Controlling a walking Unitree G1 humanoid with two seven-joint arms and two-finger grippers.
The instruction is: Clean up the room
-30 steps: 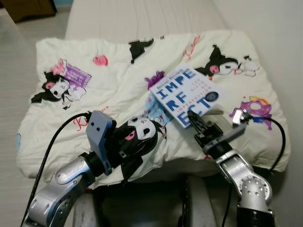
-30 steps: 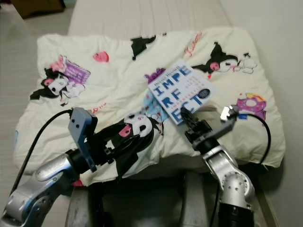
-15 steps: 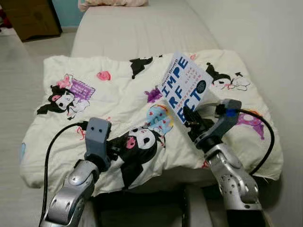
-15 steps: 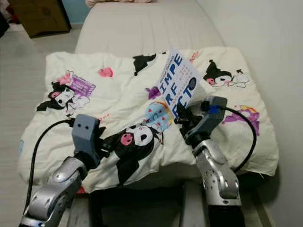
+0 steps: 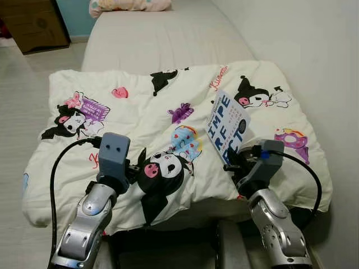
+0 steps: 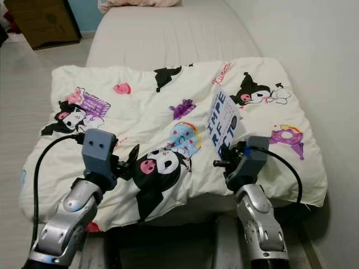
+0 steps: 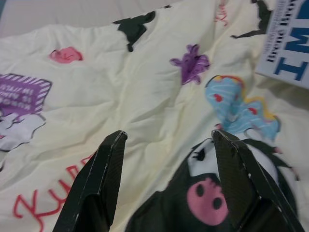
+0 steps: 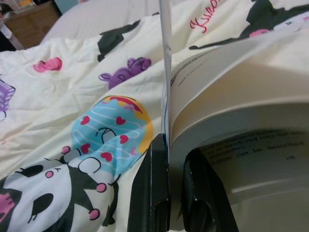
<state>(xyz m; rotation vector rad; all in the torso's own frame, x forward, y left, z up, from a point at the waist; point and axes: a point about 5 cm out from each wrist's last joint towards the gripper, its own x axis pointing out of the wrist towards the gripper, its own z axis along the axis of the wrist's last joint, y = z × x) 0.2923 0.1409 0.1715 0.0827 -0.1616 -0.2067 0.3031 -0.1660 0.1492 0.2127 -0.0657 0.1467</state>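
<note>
My right gripper is shut on the lower edge of a white paperback book with blue letters, held upright and edge-on above the cartoon-print quilt. In the right wrist view the two fingers pinch the book's front cover, and the loose pages fan away beside them. My left gripper hovers open just over the quilt's near part, nothing between its fingers.
The quilt covers the near end of a beige mattress. A pink pillow lies at the far end. A cardboard box stands on the floor at the far left. A plain wall runs along the right.
The right gripper has turned the book it already held from a tilt to standing edge-on. The camera has pulled back and tilted up. The left arm has drawn back slightly.
</note>
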